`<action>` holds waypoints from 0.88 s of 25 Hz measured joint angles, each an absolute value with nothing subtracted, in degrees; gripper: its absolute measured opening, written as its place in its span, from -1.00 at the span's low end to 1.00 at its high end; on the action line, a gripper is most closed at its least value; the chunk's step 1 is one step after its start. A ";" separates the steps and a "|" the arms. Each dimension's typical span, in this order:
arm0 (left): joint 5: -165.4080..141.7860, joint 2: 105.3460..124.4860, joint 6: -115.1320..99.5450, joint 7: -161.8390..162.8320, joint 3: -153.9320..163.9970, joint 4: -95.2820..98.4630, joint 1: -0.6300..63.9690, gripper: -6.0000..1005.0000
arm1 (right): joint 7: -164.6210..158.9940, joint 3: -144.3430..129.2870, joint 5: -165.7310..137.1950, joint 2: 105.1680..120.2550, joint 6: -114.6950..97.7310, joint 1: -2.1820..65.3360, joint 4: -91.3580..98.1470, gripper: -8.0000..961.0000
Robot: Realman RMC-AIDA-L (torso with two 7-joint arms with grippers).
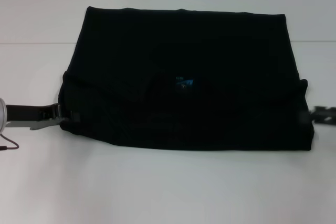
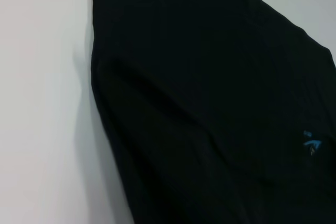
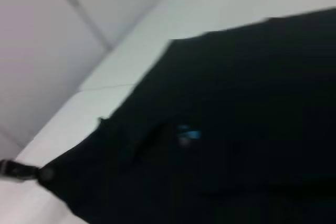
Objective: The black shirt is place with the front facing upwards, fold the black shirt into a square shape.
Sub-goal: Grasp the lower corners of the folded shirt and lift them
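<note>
Inspecting the shirt (image 1: 184, 87), I find it folded wide on the white surface (image 1: 157, 187), long axis running between my left hand (image 1: 62, 115) and right hand (image 1: 311, 115), each touching a near corner, the left gripping the cloth, the right open.

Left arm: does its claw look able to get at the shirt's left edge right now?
Probably yes. The left claw is already at the left edge of the black shirt, low over the white table, and nothing lies between them. It actually grips the fabric.
</note>
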State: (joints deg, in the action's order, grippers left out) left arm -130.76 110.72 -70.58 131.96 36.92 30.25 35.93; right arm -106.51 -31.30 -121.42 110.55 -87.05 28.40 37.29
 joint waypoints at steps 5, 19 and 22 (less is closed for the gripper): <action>-130.85 110.63 -70.58 131.94 36.80 30.31 35.96 -0.92 | -128.79 -30.78 -129.93 107.16 -88.26 30.71 45.01 0.96; -130.88 110.67 -70.75 131.86 36.98 30.23 36.15 -0.92 | -141.84 -32.66 -149.22 109.48 -81.78 42.55 40.79 0.96; -130.87 110.75 -70.75 131.81 37.00 30.23 36.17 -0.92 | -141.74 -34.32 -149.06 109.75 -79.62 43.41 37.83 0.96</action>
State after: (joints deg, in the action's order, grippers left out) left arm -130.87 110.75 -70.75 131.81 37.00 30.23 36.17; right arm -141.74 -34.32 -149.06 109.75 -79.62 43.41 37.83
